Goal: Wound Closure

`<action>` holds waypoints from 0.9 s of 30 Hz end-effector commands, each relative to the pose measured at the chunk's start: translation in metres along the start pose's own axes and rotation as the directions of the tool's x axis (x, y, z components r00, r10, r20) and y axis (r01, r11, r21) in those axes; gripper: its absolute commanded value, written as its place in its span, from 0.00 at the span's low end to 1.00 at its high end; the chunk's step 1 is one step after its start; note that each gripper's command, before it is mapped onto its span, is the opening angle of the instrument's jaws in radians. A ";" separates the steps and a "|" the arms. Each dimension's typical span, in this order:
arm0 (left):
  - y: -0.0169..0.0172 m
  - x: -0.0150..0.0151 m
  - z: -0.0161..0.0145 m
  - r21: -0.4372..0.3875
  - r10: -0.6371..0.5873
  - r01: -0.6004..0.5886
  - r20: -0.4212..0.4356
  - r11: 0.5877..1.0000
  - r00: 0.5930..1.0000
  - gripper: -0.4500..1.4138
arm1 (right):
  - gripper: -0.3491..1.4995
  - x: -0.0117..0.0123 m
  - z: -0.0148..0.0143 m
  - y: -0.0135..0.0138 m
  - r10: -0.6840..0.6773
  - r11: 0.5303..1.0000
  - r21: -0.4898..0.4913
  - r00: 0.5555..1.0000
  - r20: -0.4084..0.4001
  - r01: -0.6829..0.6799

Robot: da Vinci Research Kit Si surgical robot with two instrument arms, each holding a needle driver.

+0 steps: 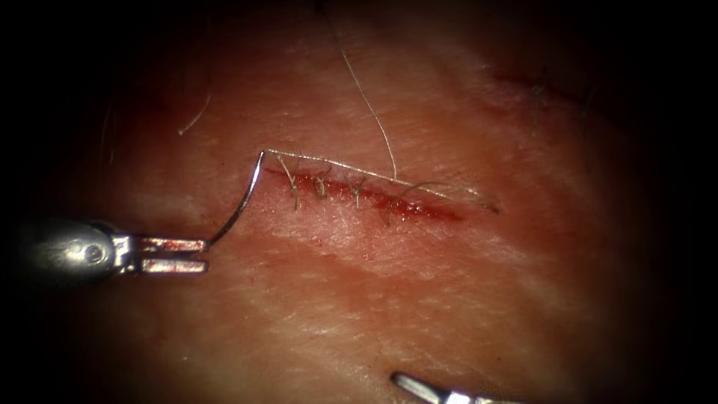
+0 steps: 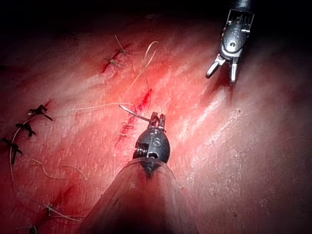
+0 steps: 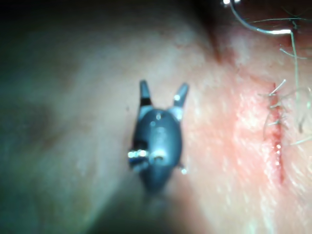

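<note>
clearly gripped at the very tip of the left tool (image 1: pixel 173 254): the needle (image 1: pixel 243 202), jaws closed on its point end, curve arching up and right to the left end of the cut (image 1: pixel 374 196), free of the tissue (image 1: pixel 419 314) along all the visible curve. from the needle's tail, thread (image 1: pixel 336 164) running right just beside the upper lip of the cut, then a loose strand rising away over the tissue. right tool (image 3: pixel 161 95) well apart, below the cut in the endoscope view, jaws spread, holding nothing.

judging progress: several stitches (image 1: pixel 323 183) already across the left and middle of the cut, short cut ends (image 1: pixel 293 196) standing up from them; right stretch of the cut not yet bridged, red fluid (image 1: pixel 419 211) lying in it. seemingly past halfway, with the right portion left to close. other stitched cuts (image 2: pixel 27 127) visible in the left wrist view.

no brand, label or readable writing anywhere
</note>
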 end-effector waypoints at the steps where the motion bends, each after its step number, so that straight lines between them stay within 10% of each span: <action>1: 0.0001 -0.0006 0.0005 0.006 -0.006 0.006 0.004 1.000 1.000 0.00 | 0.87 -0.0016 0.0002 0.0012 0.004 1.000 -0.011 1.000 0.007 -0.004; 13: 0.0000 -0.0008 0.0008 0.021 -0.023 0.023 0.001 1.000 1.000 0.00 | 0.78 -0.0078 0.0036 0.0115 -0.006 0.990 -0.140 0.998 0.062 0.014; 27: 0.0002 -0.0004 0.0012 0.013 -0.027 0.027 -0.027 1.000 0.999 0.00 | 0.69 -0.0131 0.0096 0.0167 -0.016 0.980 -0.196 0.995 0.097 0.035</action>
